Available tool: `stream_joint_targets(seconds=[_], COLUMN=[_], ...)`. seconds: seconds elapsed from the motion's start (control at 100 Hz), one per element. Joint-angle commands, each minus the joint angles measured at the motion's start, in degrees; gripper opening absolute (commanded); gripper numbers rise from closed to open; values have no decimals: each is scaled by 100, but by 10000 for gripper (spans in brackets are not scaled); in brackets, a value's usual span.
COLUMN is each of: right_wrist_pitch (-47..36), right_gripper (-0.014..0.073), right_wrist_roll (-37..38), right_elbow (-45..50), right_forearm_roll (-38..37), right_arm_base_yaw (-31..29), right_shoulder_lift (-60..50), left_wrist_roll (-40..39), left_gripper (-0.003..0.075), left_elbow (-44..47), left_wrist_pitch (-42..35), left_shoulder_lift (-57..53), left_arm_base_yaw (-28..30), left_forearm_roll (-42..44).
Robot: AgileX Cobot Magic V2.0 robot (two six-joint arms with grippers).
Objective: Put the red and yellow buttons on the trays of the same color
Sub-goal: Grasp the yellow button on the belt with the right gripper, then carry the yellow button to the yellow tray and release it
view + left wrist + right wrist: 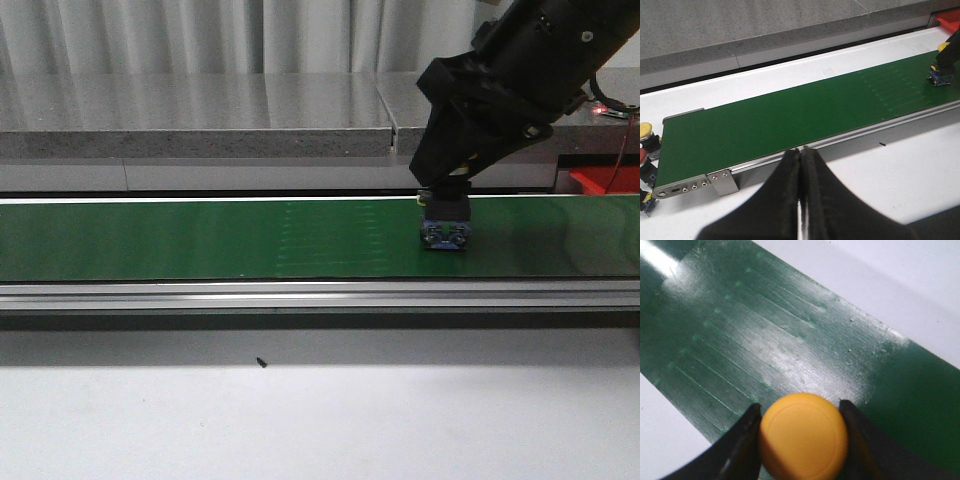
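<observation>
Yellow button point(803, 436) between right tool point(800, 440) fingers (clamped), on green belt point(200, 240).

Light: even, bright, from overhead.
Glare: white sheen on green belt point(775, 340) in right wrist view; faint streaks in front view.
Shadow: dark band under belt's near rail point(300, 296).
Focus: fingers point(790, 200) soft, close to lens; yellow button point(803, 436) slightly blurred.

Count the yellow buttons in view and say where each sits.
2. One yellow button sits on the green belt between the right gripper jaws; another lies off the belt's far left end. Others may be hidden.
</observation>
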Motion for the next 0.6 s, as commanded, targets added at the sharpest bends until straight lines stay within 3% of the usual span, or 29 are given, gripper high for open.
stream_joint_targets(seconds=[0.0,0.27,0.59], right_wrist_pitch=[-258,-369,-246], right_gripper=[171,171,171], right_wrist_roll=[-65,-59,-59], right_elbow=[-63,542,1038], right_forearm_roll=[190,190,171], right_arm_base_yaw=[-58,-662,-2437], right_shoulder_lift=[-450,-1377,-2010], left_wrist_roll=[-46,-46,-46], left_gripper=[-19,-19,-19], left_elbow=[-121,-121,-121], left_wrist_pitch=[-405,-405,-405], left_shoulder_lift=[81,81,81], left_arm_base_yaw=[-49,-49,-49], left_forearm_roll=[-94,-94,-94])
